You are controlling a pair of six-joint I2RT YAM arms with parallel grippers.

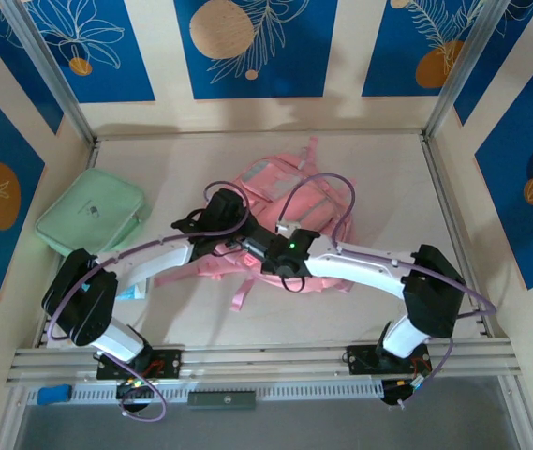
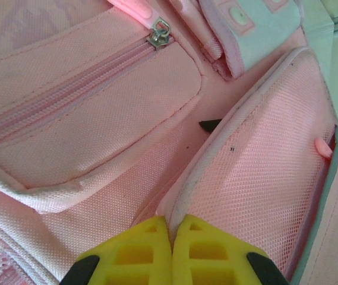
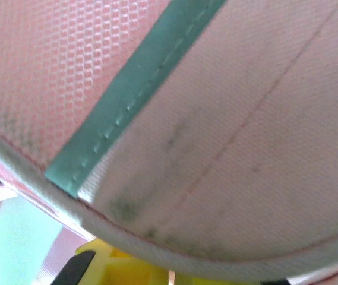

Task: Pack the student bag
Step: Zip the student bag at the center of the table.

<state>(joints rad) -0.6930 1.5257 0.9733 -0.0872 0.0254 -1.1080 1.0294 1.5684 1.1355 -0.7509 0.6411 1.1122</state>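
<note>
The student bag (image 1: 289, 202) is a pink backpack lying flat mid-table, straps trailing at its near side. Both arms reach in over its near edge. My left gripper (image 1: 221, 232) (image 2: 171, 224) has its yellow fingers shut on the pale piped rim of a pink mesh pocket (image 2: 264, 166); a closed zip with a metal pull (image 2: 160, 34) runs above. My right gripper (image 1: 253, 249) (image 3: 170, 272) sits under a piped fabric edge of the bag (image 3: 234, 148) with a teal strip; that edge hides its fingertips, and the fingers are still closing.
A flat mint-green zip case (image 1: 93, 216) lies left of the bag against the left wall. A small blue and white item (image 1: 135, 292) lies under the left arm. Walls and metal rails enclose the table on three sides.
</note>
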